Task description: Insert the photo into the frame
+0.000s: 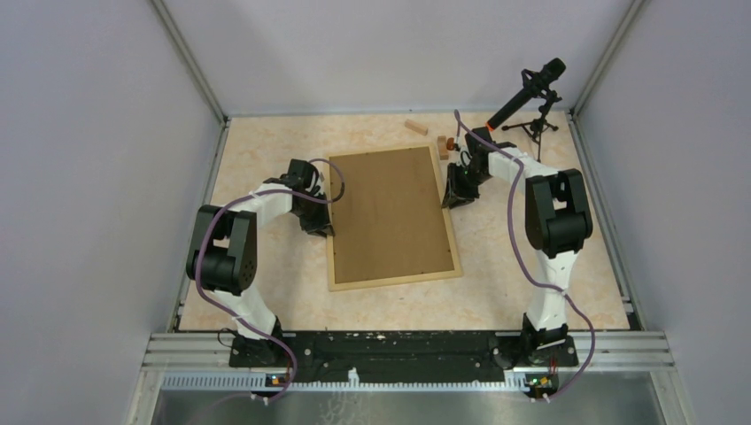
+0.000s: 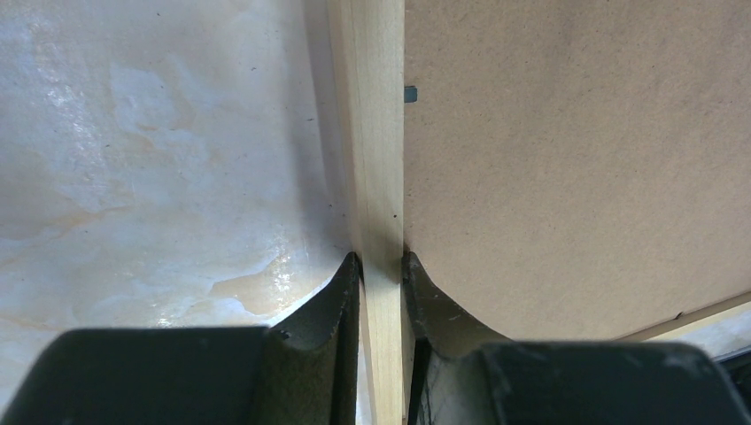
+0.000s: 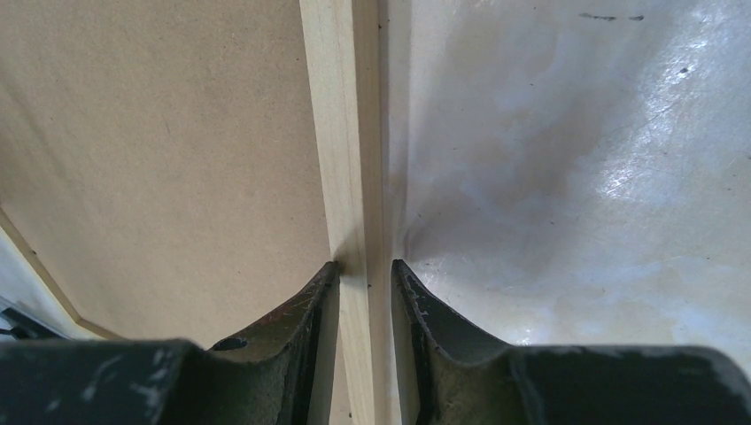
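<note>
The frame [image 1: 394, 217] lies back-up in the middle of the table, its brown board [image 1: 390, 208] filling it inside narrow pale rails. My left gripper [image 1: 321, 226] is shut on the left rail [image 2: 372, 133], one finger on each side of the wood. My right gripper [image 1: 453, 197] is shut on the right rail [image 3: 341, 133] in the same way. In both wrist views the board [image 2: 576, 177] [image 3: 159, 159] runs alongside the gripped rail. The photo is out of view.
Small wooden blocks [image 1: 416, 127] [image 1: 443, 146] lie near the back of the table. A microphone on a small tripod [image 1: 534, 97] stands at the back right. A small dark tab [image 2: 410, 93] sits at the board's edge. Grey walls enclose the table.
</note>
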